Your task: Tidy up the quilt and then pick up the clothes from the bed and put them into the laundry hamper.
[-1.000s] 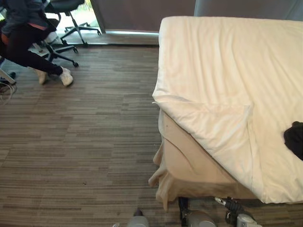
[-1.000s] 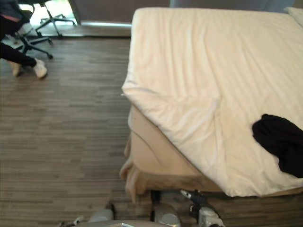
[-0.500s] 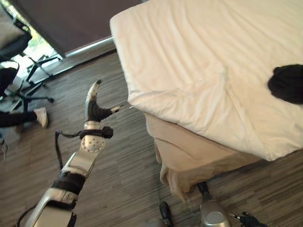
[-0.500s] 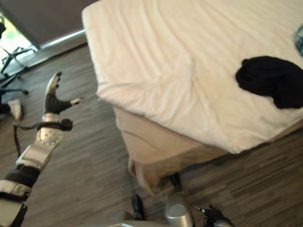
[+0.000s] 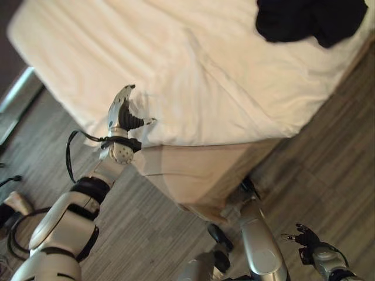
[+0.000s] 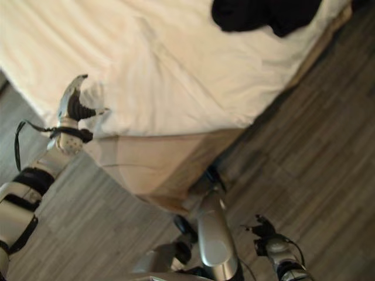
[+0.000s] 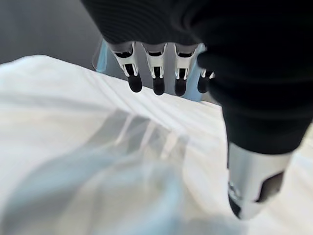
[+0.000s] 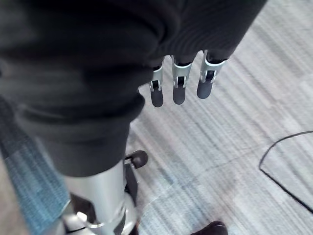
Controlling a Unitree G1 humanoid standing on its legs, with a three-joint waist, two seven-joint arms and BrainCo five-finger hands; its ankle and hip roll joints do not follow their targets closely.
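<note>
Now the rumpled cream quilt (image 5: 193,76) is seen spread over the bed, the crumpled black clothes (image 5: 310,19) lying on its far side. The left hand (image 5: 123,114), away from the bed half a second ago, is now held over the quilt's corner with fingers straight and empty, so tidying seems about to start. The right hand (image 5: 306,239) is hung low over the floor, relaxed and empty.

Quilt (image 5: 176,76) bare btwn left hand (image 5: 120,111) & dark clothes (image 5: 304,20); nothing blocking.

a cream quilt (image 5: 193,76) carries black clothes (image 5: 310,20), over a tan bed skirt (image 5: 193,175) and grey-brown striped floor (image 5: 328,152).
</note>
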